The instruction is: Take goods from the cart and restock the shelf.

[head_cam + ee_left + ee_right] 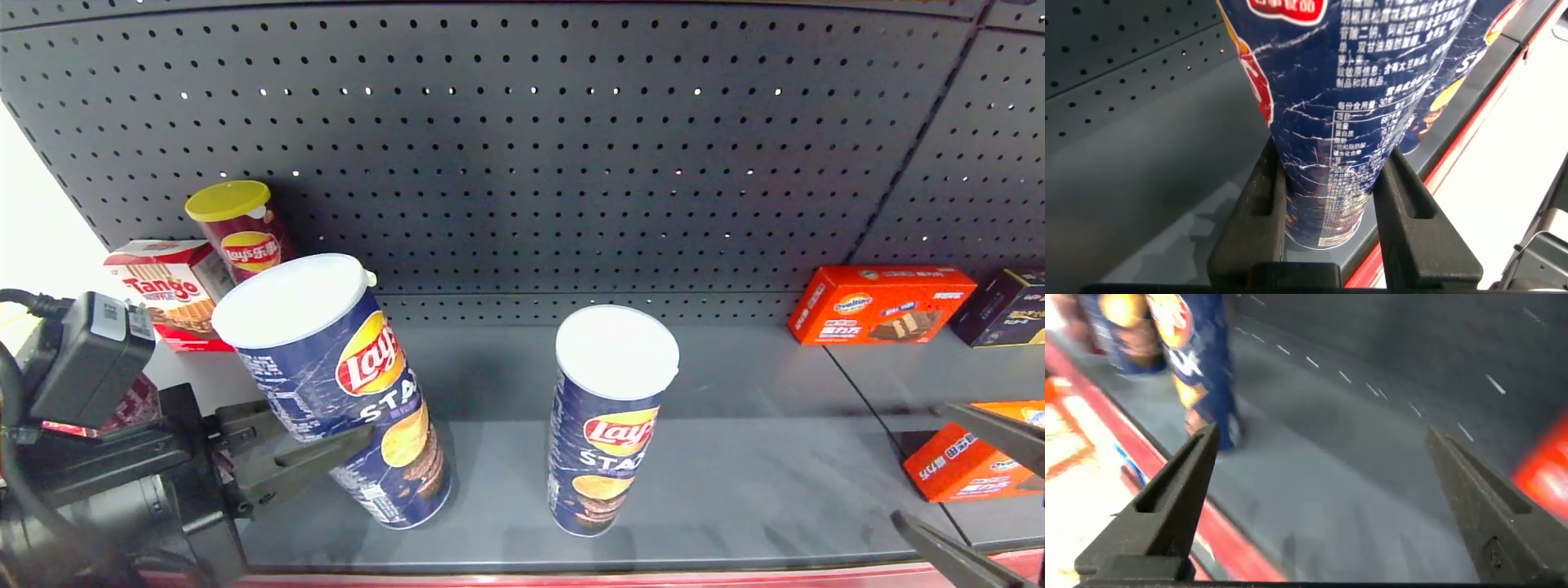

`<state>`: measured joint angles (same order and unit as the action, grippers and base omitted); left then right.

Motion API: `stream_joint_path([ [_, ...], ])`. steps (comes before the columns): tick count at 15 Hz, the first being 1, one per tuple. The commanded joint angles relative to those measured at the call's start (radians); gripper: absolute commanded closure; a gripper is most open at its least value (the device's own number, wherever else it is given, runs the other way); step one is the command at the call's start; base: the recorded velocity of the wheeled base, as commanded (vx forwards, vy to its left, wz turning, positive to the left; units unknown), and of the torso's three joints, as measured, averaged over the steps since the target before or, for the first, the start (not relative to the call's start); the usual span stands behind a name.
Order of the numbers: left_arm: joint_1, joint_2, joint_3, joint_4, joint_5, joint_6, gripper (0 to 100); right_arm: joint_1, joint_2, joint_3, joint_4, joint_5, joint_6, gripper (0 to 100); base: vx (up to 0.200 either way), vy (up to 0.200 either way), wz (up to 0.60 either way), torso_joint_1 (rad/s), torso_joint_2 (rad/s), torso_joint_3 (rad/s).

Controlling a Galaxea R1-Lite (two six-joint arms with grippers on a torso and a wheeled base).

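Left gripper [1333,163] pinches tilted blue chip can [343,384], red-yellow logo label, just left of upright can [608,416]. Right gripper [1321,433] spread, right of it.

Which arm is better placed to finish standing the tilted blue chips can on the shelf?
Left. The left pincer is shut on the tilted blue chips can, whose base is down at the shelf. The right pincer hangs open, off beside an orange box.

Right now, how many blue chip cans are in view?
2. One blue can leans, gripped by the left hand, at the front left of the shelf; the other can stands upright and free beside it, mid-shelf. None seems hidden.
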<state>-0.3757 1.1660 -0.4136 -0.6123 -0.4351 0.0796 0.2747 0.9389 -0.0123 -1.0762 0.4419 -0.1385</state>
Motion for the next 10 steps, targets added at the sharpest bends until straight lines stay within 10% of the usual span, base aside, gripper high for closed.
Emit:
stream_joint_path([
  [1, 0.0, 0.0, 0.001, -0.001, -0.001, 0.0, 100, -0.106, -0.462, 0.009, 0.381, -0.131, 0.065, 0, 0.0, 0.0, 0.0, 0.0, 0.0, 0.0],
  [4, 0.0, 0.0, 0.003, -0.001, -0.001, 0.003, 100, -0.117, -0.868, 0.012, 0.78, -0.264, 0.165, 0, 0.0, 0.0, 0.0, 0.0, 0.0, 0.0],
  [7, -0.002, -0.005, 0.001, 0.0, 0.016, 0.006, 100, -0.117, -0.836, 0.012, 1.006, -0.628, 0.158, 0, 0.0, 0.0, 0.0, 0.0, 0.0, 0.0],
  [10, -0.002, -0.009, 0.01, 0.002, 0.018, 0.006, 100, -0.115, -0.836, -0.003, 1.053, -0.784, 0.178, 0, 0.0, 0.0, 0.0, 0.0, 0.0, 0.0],
])
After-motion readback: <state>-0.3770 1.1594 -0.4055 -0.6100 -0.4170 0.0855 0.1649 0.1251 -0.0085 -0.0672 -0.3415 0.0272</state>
